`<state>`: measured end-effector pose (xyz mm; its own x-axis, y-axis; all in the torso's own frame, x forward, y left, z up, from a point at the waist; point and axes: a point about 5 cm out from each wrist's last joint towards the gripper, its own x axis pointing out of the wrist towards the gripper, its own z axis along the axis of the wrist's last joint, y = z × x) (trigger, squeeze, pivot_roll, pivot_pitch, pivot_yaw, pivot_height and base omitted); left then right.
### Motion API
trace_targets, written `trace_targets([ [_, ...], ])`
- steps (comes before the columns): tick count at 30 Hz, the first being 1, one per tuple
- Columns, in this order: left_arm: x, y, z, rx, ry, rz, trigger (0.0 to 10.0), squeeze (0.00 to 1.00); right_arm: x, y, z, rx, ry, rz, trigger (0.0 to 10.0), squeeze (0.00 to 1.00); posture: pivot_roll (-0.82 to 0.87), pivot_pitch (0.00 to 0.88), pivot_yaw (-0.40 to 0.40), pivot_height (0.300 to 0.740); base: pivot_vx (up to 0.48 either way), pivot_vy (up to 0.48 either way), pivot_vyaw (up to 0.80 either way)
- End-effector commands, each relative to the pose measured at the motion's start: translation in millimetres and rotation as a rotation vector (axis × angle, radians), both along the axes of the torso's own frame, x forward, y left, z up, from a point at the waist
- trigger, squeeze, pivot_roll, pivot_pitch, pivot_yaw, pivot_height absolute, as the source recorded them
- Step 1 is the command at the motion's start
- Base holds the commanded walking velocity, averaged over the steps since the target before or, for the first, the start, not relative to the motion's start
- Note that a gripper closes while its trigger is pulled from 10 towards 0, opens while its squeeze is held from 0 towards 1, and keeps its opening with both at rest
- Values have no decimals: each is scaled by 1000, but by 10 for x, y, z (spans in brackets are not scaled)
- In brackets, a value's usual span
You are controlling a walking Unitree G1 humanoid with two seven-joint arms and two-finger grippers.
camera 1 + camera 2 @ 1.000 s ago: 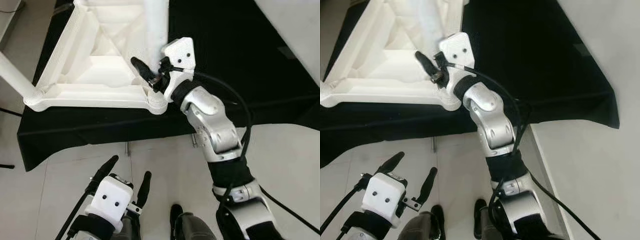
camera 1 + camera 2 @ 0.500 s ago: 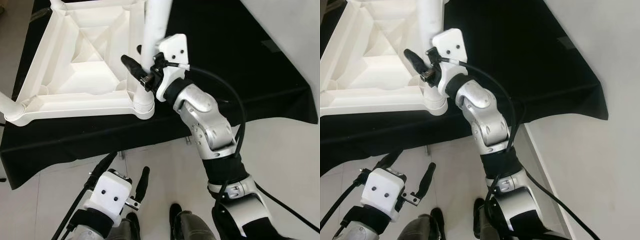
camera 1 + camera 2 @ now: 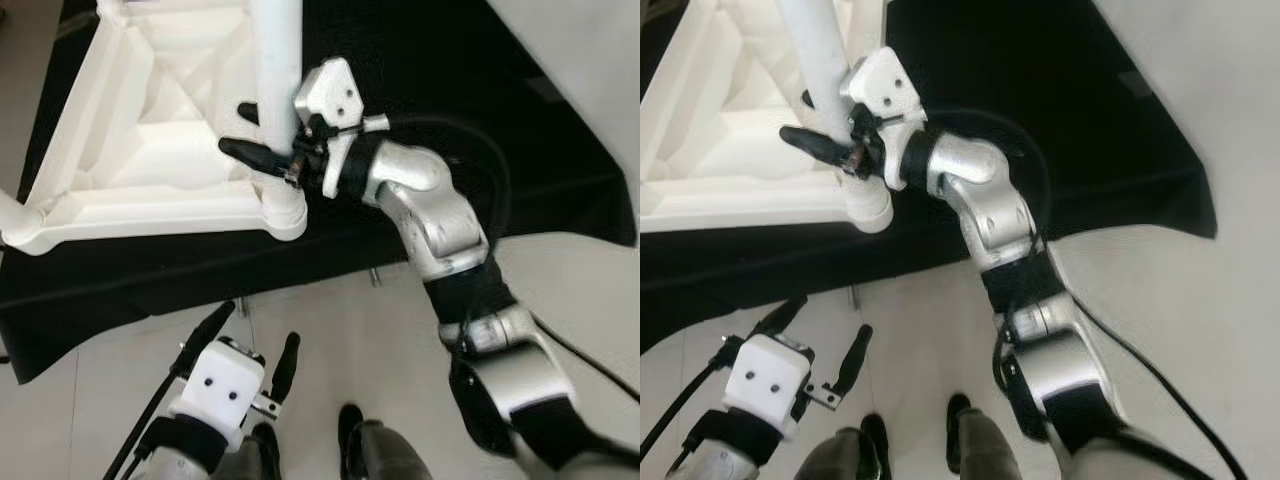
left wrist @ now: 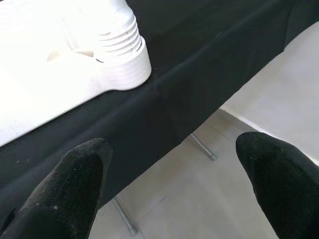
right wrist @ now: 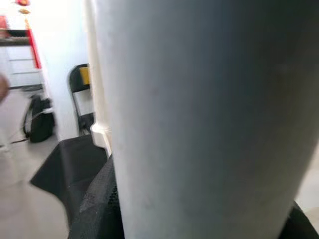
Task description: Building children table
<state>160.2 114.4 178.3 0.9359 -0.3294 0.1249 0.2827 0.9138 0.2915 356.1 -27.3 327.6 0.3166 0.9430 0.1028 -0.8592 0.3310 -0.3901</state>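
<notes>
The white plastic tabletop (image 3: 150,130) lies upside down on the black-draped bench (image 3: 450,90). The right gripper (image 3: 268,150) clasps the white tubular leg (image 3: 275,60) standing in its near-right socket; the left gripper (image 3: 250,345) hangs open. Other legs likely remain.

A black cloth (image 3: 480,120) covers a work surface and hangs over its front edge. Thin metal legs (image 4: 202,147) show beneath the hem, standing on a pale tiled floor (image 3: 350,350). In the right wrist view, a dark folding chair (image 5: 82,94) stands by a white wall, with a black bag (image 5: 37,124) on the floor nearby.
</notes>
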Motion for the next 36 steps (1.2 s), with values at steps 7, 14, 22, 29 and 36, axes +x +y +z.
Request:
trace_targets([
  [7,-76,-21,-20,1,22,6,10000,0,65,-44,-172,-46,170,206,10000,0,30,415,-11,740,0,0,0],
  [14,-118,-38,-6,-6,31,3,10000,0,2,-50,-118,-117,121,381,10000,0,41,432,-9,740,0,0,0],
  [22,-145,-33,-8,-7,39,2,10000,0,-1,-4,-168,-295,27,411,10000,0,45,434,-7,740,0,0,0],
  [29,-154,-32,-18,-5,43,4,10000,0,20,52,-178,-378,-5,380,10000,0,38,426,-6,740,0,0,0],
  [36,-137,-42,-30,-5,44,2,10000,0,45,149,-10,-290,65,367,10000,0,31,414,-10,740,0,0,0],
])
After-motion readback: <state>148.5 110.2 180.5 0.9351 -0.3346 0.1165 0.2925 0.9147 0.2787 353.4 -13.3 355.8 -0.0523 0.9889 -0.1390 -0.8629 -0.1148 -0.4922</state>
